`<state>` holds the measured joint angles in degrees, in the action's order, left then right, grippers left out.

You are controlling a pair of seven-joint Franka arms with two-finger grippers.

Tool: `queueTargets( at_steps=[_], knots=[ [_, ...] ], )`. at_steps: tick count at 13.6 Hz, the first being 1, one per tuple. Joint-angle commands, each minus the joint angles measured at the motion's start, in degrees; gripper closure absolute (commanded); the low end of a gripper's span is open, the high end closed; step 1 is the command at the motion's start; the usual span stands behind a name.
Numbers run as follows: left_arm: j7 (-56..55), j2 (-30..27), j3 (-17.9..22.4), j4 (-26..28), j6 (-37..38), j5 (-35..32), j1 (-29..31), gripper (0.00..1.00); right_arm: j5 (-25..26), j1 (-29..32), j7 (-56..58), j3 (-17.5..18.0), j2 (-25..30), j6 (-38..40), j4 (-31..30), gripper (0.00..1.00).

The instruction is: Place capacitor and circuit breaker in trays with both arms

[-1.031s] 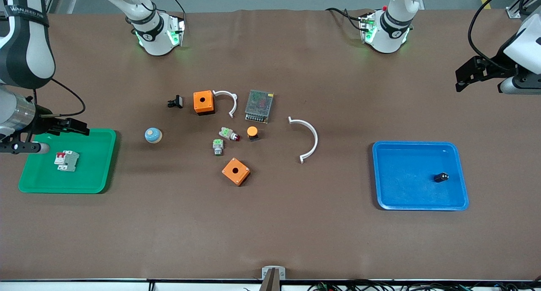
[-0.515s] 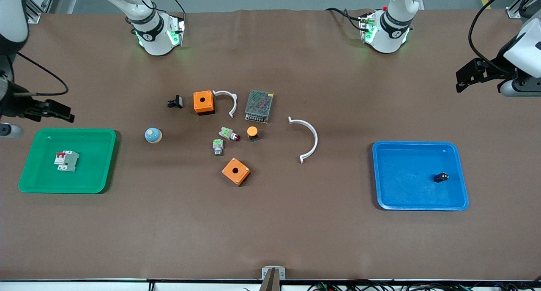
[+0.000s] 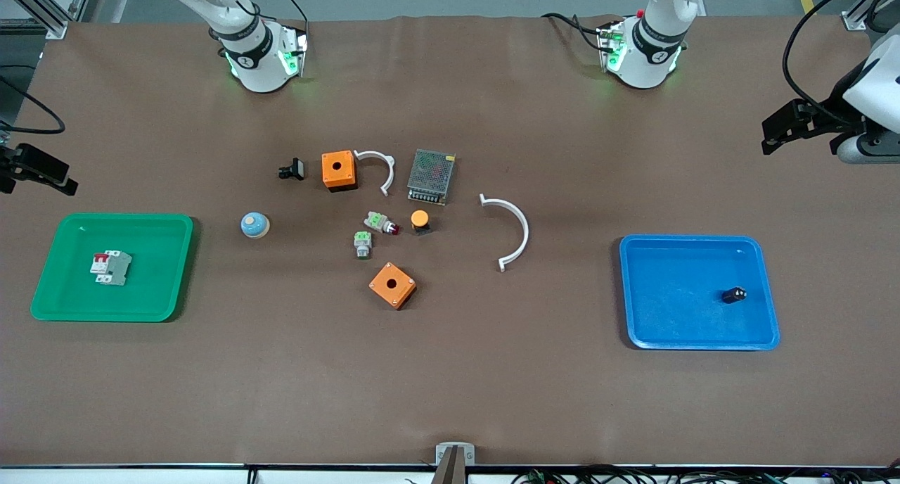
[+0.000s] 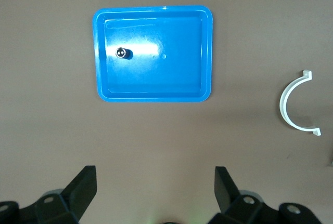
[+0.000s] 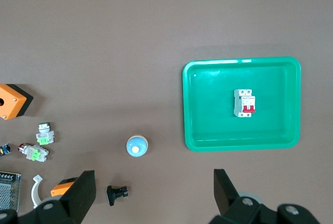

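Fingers of both my left gripper (image 4: 155, 182) and right gripper (image 5: 155, 185) spread empty, only the right pulled back since; breaker (image 3: 110, 267) and, seemingly, capacitor (image 3: 733, 295) sit trayed.

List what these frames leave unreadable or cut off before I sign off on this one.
- Right gripper: front view, mostly cut by the picture's edge.
- Left arm: front view, its upper links run off the edge past the left gripper.
- Capacitor in the blue tray: markings too small.
- Circuit breaker in the green tray: label print too small.
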<state>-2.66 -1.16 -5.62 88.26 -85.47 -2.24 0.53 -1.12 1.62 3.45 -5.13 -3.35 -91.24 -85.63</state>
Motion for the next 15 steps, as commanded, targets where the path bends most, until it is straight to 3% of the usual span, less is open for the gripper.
queueTargets(
  at_steps=[1,15],
  knots=[
    [-0.42,0.98,-0.1,-0.89,0.04,1.27,0.09,0.0,-0.91,0.23,-0.55,-0.05,-0.61,1.77,2.4,0.0],
    [-0.42,1.69,0.08,-1.61,-0.13,1.01,0.44,0.0,-0.2,0.14,-0.55,0.04,-0.52,1.86,4.07,0.0]
  ],
)
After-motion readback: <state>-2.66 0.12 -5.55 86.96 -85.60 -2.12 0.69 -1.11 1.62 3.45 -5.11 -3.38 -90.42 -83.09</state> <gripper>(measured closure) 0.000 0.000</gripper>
